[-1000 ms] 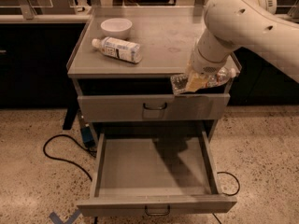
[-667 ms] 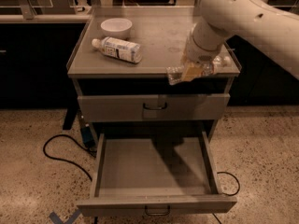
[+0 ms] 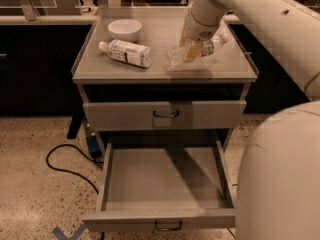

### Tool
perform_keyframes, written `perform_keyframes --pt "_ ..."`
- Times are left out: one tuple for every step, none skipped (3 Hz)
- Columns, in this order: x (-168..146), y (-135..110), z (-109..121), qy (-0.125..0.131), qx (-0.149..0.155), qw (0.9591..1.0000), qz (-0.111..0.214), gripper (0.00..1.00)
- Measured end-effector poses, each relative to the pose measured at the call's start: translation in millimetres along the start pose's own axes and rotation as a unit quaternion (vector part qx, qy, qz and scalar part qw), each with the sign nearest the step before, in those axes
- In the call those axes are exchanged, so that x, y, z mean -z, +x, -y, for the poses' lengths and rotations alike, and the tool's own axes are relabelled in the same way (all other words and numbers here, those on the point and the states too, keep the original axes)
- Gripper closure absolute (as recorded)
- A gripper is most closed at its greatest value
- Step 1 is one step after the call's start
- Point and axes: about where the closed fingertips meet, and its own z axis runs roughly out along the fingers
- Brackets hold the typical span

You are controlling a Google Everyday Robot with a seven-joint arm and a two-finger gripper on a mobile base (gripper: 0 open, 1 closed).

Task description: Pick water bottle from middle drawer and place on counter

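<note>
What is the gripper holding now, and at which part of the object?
The gripper holds the water bottle around its middle, the bottle lying sideways just above the counter.

Nothing legible anywhere, only unreadable print on the white label of the bigger bottle (image 3: 127, 52), upper left of centre; gripper (image 3: 192, 51) clamped on the water bottle (image 3: 175, 56), upper centre, over the counter (image 3: 150, 73).

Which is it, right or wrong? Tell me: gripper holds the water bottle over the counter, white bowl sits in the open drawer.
Wrong: the camera view shows the white bowl on the counter, not in the drawer. The gripper does hold the water bottle.
</note>
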Motion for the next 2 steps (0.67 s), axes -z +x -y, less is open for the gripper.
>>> perform_keyframes --pt "-22.7 10.5 10.1 -0.007 -0.014 0.9994 0.032 1.0" --pt "-46.7 26.1 6.3 -0.017 -0.038 0.9978 0.052 1.0"
